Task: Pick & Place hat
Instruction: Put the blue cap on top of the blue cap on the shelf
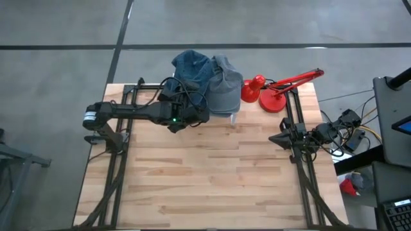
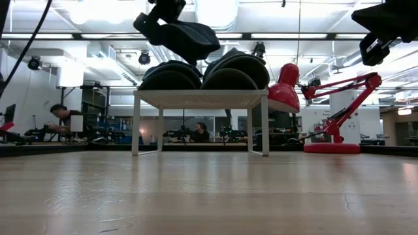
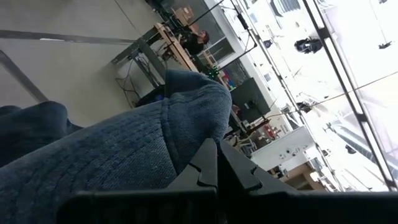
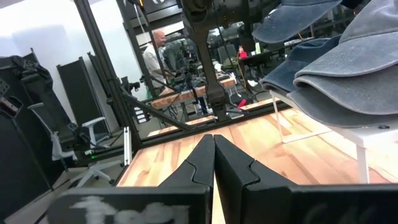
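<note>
A blue denim hat hangs in the air over a small white rack at the table's far middle. My left gripper is shut on it, pointing level toward the far edge. On the rack's top rest two piles of hats: a dark pile under the lifted hat and a grey pile beside it. My right gripper waits shut at the table's right side, holding nothing. My left gripper has the denim hat's cloth at its near side, pinched between the two shut fingers; the fingers themselves hide the exact spot. They come level from the table's near side. The hat is lifted clear of the rack and the piles below it.
A red desk lamp stands at the far right, next to the rack. The near half of the wooden table is bare. People sit at desks in the room beyond.
</note>
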`<state>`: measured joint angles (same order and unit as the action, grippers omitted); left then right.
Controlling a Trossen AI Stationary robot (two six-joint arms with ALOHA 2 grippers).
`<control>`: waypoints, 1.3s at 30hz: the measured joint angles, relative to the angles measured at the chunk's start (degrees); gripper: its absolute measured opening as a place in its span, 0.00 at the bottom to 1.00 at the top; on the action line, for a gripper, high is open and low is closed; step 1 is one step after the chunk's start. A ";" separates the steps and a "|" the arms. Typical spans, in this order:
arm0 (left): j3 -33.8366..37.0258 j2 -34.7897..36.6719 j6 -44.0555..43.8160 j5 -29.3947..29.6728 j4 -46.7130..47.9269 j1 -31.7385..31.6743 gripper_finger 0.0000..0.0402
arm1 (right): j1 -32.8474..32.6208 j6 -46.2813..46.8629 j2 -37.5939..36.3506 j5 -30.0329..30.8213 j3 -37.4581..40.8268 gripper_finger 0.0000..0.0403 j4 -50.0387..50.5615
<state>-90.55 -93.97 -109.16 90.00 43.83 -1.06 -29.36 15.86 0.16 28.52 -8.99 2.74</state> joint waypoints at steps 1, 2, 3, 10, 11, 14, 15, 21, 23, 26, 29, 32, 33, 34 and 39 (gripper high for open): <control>0.11 0.03 0.00 0.02 -0.23 0.00 0.00 | 0.01 0.00 0.00 0.01 0.00 0.02 0.00; 0.24 0.04 0.00 0.02 -0.33 0.00 0.00 | 0.01 0.00 -0.01 -0.01 0.00 0.02 0.00; 0.42 0.04 0.07 0.03 -0.29 0.00 0.00 | -0.01 0.00 0.00 -0.01 0.00 0.02 0.00; 1.01 0.04 0.16 0.02 -0.61 -0.45 0.00 | 0.01 0.00 -0.02 -0.01 0.00 0.02 0.00; 1.02 0.04 0.19 0.02 -0.61 -0.46 0.00 | 0.01 0.00 -0.02 -0.01 0.00 0.02 0.00; 1.02 0.04 0.20 0.02 -0.61 -0.44 0.00 | 0.01 0.00 -0.02 -0.01 0.00 0.02 0.00; 1.04 0.04 0.20 0.02 -0.61 -0.44 0.00 | 0.00 0.00 -0.02 -0.01 0.00 0.02 0.00; 3.42 0.04 -0.01 0.00 -3.25 -0.39 0.00 | 0.00 0.00 -0.02 -0.01 0.01 0.02 -0.02; 4.37 0.04 -0.13 0.04 -4.82 -0.39 0.00 | 0.01 0.00 -0.02 -0.01 0.00 0.02 -0.02; 5.20 0.05 0.11 -0.01 -6.38 -0.39 0.00 | 0.01 0.00 -0.02 -0.01 0.00 0.02 0.00; 5.79 0.15 0.06 0.02 -6.68 -0.39 0.00 | 0.01 0.00 -0.02 -0.03 0.00 0.02 -0.02; 6.62 0.15 -0.17 0.00 -7.35 -0.39 0.00 | 0.01 0.00 -0.02 -0.03 0.00 0.02 -0.02; 6.66 0.15 -0.21 -0.02 -7.41 -0.39 0.00 | 0.00 0.00 -0.02 -0.03 0.00 0.02 -0.02; 6.68 0.15 -0.22 -0.02 -7.39 -0.39 0.00 | -0.01 0.01 -0.02 -0.01 0.00 0.02 -0.02; 6.68 0.15 0.07 0.00 -7.41 -0.39 0.00 | 0.00 0.02 -0.02 -0.03 0.00 0.02 -0.02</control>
<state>-83.88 -93.82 -109.09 90.00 36.42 -1.45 -29.35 15.88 0.14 28.49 -8.99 2.72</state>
